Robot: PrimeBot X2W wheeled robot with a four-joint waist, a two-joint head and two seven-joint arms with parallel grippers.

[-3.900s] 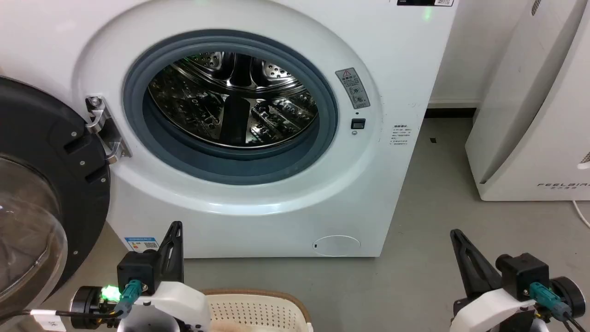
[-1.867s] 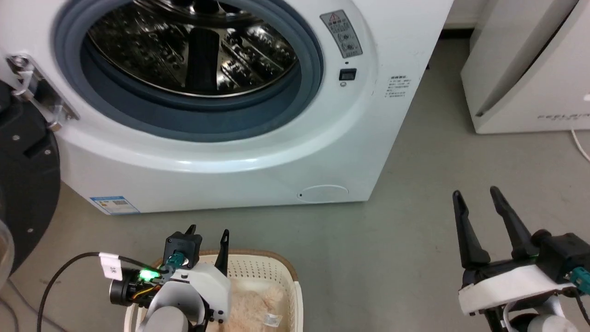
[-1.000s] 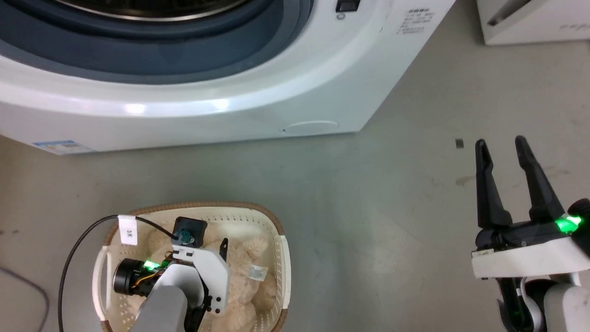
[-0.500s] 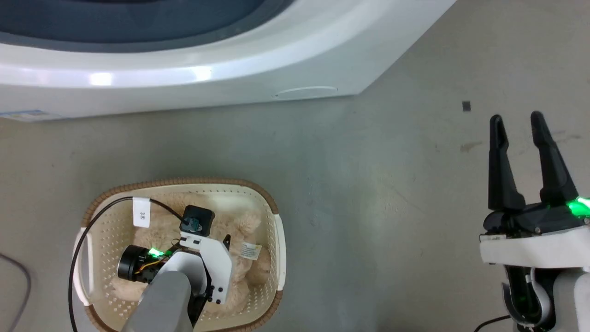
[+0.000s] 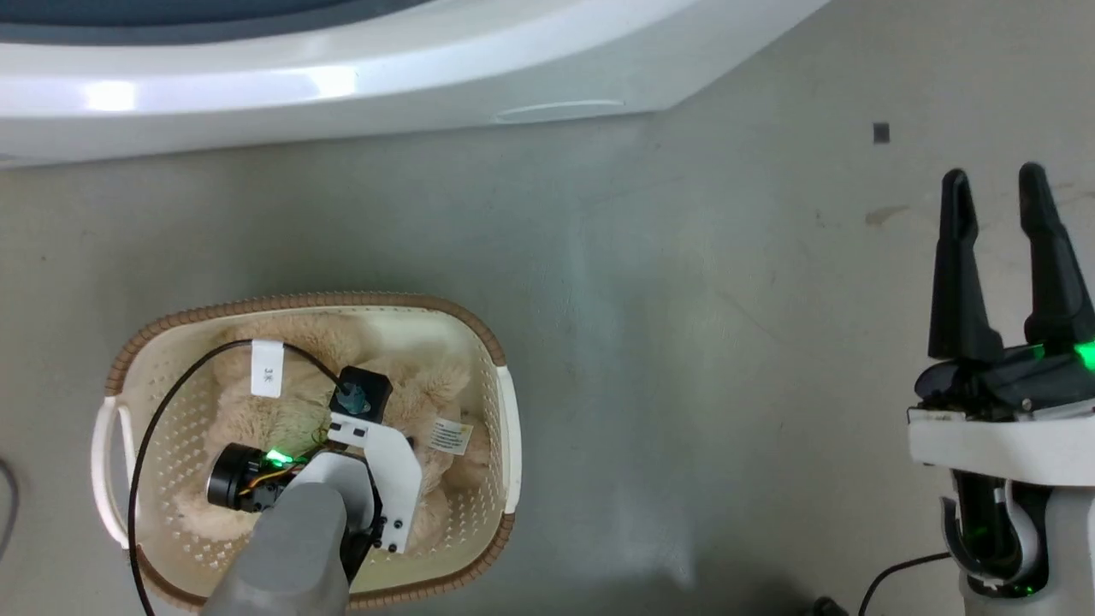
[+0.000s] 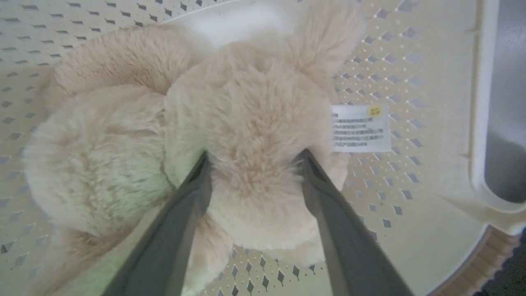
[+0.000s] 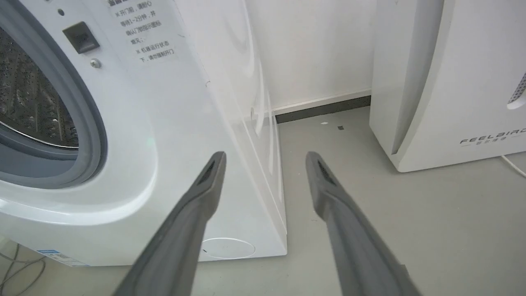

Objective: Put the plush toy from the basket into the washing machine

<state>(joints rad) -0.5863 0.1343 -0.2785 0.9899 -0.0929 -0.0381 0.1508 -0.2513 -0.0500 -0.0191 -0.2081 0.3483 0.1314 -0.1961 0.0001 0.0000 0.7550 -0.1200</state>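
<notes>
lowered into the perforated basket (image 6: pixel 427 61), left end effector (image 6: pixel 254 155) gapes wide around the shaggy plush toy (image 6: pixel 246 102).

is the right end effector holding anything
No, the right end effector is open above the floor, with nothing between its fingers.

Plush toy (image 6: pixel 250 123): beige-tan, shaggy fur; white printed tag (image 6: pixel 361 128).
Basket (image 6: pixel 415 57): cream, diamond-perforated; brown woven rim (image 5: pixel 299 301).
Washing machine (image 7: pixel 193 135): white; grey gasket (image 7: pixel 96 135).
Floor (image 5: pixel 684 342): grey.
</notes>
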